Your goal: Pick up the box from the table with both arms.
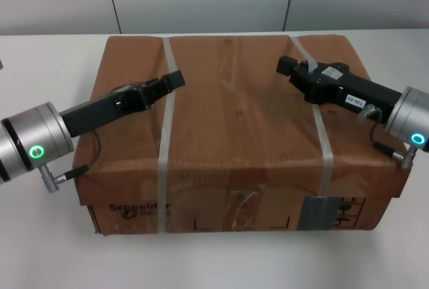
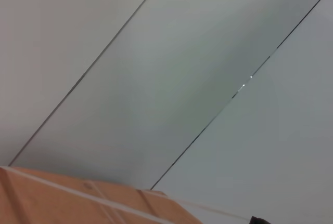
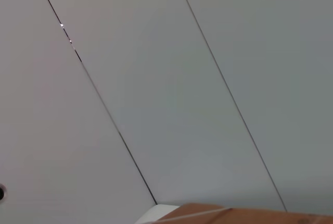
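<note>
**Both arms over box, left fingers clenched**

Left gripper (image 1: 175, 78) above box (image 1: 234, 135) top, fingers clenched on a strap. Box sits mid tabletop (image 1: 40, 235). Right gripper (image 1: 287, 66) likewise above; state unreadable. Advice: keep opposite sides even, lift level.

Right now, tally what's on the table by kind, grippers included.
Box: 1
Pale straps across the box: 2
Grey label on the box's front: 1
Grippers, left gripper and right gripper, both above the box top: 2
Total: 6
</note>
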`<state>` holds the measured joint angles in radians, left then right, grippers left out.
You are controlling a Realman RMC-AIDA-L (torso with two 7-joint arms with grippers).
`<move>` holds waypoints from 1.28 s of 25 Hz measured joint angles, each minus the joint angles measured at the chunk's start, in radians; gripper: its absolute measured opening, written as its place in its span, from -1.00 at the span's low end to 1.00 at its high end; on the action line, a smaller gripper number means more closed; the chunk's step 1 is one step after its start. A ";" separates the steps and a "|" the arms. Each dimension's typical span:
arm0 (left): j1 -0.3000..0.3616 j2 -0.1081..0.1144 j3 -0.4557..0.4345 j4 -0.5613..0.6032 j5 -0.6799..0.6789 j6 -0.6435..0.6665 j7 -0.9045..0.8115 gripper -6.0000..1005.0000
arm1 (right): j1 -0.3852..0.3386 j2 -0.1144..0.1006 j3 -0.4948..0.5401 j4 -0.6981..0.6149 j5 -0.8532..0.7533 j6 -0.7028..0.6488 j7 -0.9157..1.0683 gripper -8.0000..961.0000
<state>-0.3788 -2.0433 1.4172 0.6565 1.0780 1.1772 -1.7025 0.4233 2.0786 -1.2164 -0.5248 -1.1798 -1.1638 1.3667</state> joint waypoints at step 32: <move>0.000 0.000 -0.008 -0.006 0.000 -0.007 0.003 -0.80 | -0.007 0.000 -0.012 0.002 0.053 -0.002 -0.037 -0.90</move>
<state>-0.3789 -2.0432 1.4097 0.6505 1.0777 1.1705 -1.6996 0.4159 2.0785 -1.2287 -0.5233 -1.1272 -1.1658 1.3299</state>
